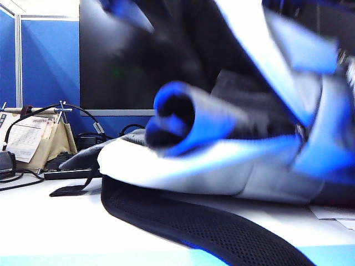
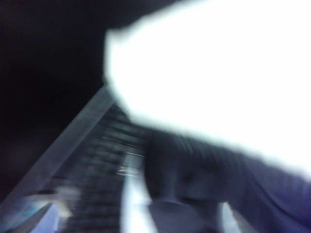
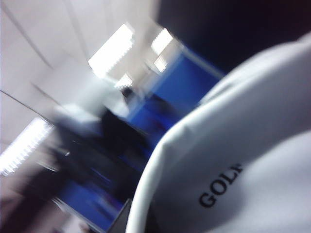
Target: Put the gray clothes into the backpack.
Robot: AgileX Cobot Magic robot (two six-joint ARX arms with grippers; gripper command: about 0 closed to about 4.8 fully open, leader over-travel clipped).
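A: What is lying nearest on the table?

B: The strap, black mesh, is curving toward the camera. Behind it the backpack is lying on its side, its flap lifted up at the right.

A: And the clothes?

B: The clothes are poking out of the backpack's mouth as a rolled tube, the rest showing gray deeper inside. Everything there is blurred.

A: The grippers?

B: The left gripper is possibly the dark smear above the backpack, jaws unreadable. The right gripper is closed, out of sight; its camera is showing pale backpack fabric printed "GOL".

A: Farthest back?

B: A calendar, cables and a blue partition.
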